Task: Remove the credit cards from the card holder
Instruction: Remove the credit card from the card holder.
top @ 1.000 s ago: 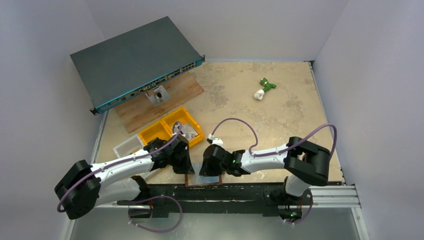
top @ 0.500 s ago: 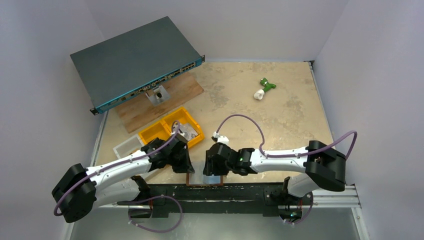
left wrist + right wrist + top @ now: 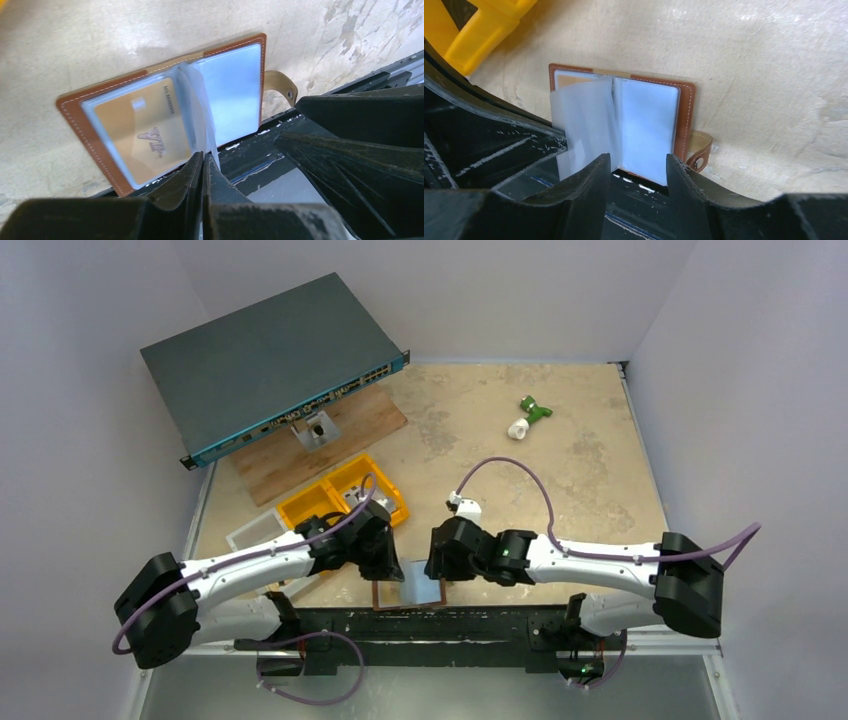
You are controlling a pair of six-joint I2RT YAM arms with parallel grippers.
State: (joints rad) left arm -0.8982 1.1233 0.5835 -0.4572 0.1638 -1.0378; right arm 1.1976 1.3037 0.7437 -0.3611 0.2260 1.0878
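Presently the holder (image 3: 414, 590) is lying open and flat at the near edge of the surface (image 3: 560, 460), between the two arms and just beside the black rail (image 3: 480, 620). Its snap tab (image 3: 281, 86) is trailing out to one side.

The left fingers (image 3: 202, 185) are clenching on the lower edge of a clear plastic leaf (image 3: 197, 105), which is standing up from the spine. The right fingers (image 3: 596, 185) are standing apart, gripping nothing, and hovering over the near edge of the right-hand page.

A gold card (image 3: 142, 132) is showing through the pocket under the raised leaf. The opposite page is showing only pale grey-blue, and whether it is carrying a card cannot be told.

Handling, as judged: the holder is looking light and is likely to be sliding or lifting when a card is being pulled, so the leather is needing to be pinned or the leaf kept taut. The leaves are looking soft, glossy and floppy, offering poor purchase and creasing easily. The card is appearing thin, stiff and smooth, probably sitting snugly in its pocket. The sound place to be taking hold is the card's exposed edge at the pocket mouth, pinched across its thickness. Which side that mouth is facing cannot be told. With the holder sitting so close to the rail, a hard tug is risking dragging it off the surface.
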